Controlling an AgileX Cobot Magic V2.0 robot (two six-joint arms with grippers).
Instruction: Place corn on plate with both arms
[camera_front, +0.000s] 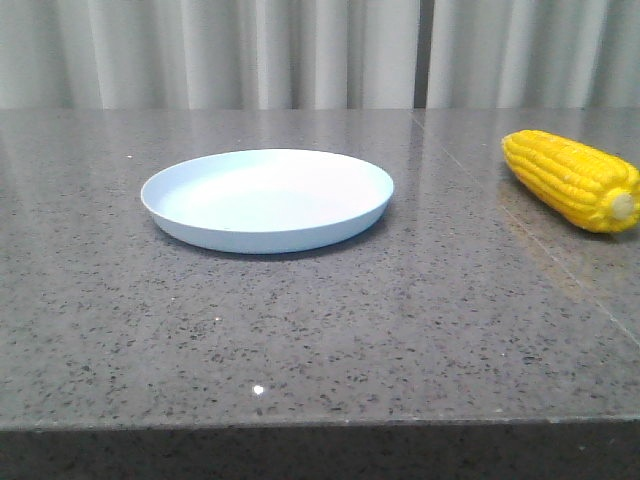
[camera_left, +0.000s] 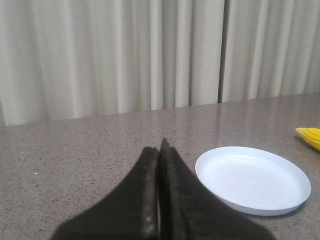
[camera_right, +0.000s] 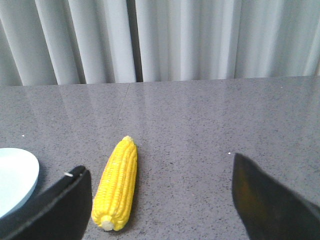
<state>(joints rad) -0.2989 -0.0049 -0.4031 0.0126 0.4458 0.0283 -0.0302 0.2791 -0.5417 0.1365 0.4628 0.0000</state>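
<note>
Nothing placed yet: the corn (camera_front: 572, 180) lies on the bench (camera_front: 300, 320), well apart from the bare plate (camera_front: 268, 200). The right pincer (camera_right: 160, 200) is spread wide near the cob, the left pincer (camera_left: 160, 195) pressed together, gripping nothing.

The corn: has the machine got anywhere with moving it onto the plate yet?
Nothing is done yet: the corn lies on the table, right of the plate, which holds nothing. In hand: the right pincer is open with the corn just ahead; the left pincer is shut, holding nothing. Left to do: grasping, carrying and placing.

Black left gripper (camera_left: 160, 150), tapering matte fingers; black right gripper (camera_right: 160, 200), broad wedge-shaped fingers
</note>
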